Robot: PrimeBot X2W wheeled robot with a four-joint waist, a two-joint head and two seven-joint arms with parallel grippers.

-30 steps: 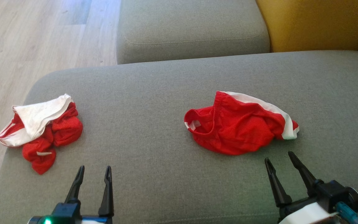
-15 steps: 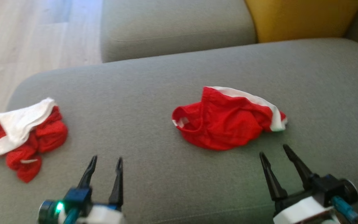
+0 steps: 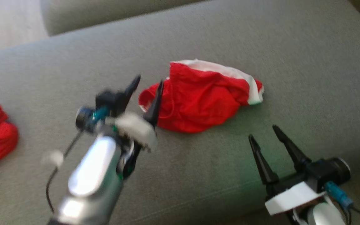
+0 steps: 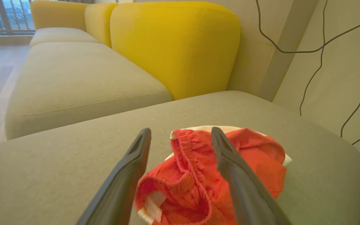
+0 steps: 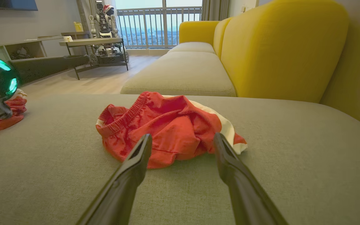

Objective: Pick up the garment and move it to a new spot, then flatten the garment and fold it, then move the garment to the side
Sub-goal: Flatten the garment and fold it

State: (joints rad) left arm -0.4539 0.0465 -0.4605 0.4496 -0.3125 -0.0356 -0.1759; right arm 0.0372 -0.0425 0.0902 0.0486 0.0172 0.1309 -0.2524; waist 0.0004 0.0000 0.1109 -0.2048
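The garment (image 3: 198, 100) is soft, crinkly red cloth with a white cloth band, and it is not shiny. The sofa seat (image 3: 261, 37) is rough grey woven cloth. The yellow cushion (image 4: 173, 47) is cloth too. The fingers (image 5: 127, 178) are dull black plastic. The left arm (image 3: 89, 178) looks silver and shiny. The floor (image 5: 89, 81) is pale wood.

Grey fabric sofa seats (image 5: 183, 67) meet mustard-yellow back cushions (image 5: 280, 47); pale wood-plank floor (image 5: 89, 81) runs to a bright balcony window (image 5: 158, 22); black cables (image 4: 305, 52) cross the beige wall (image 4: 339, 93).
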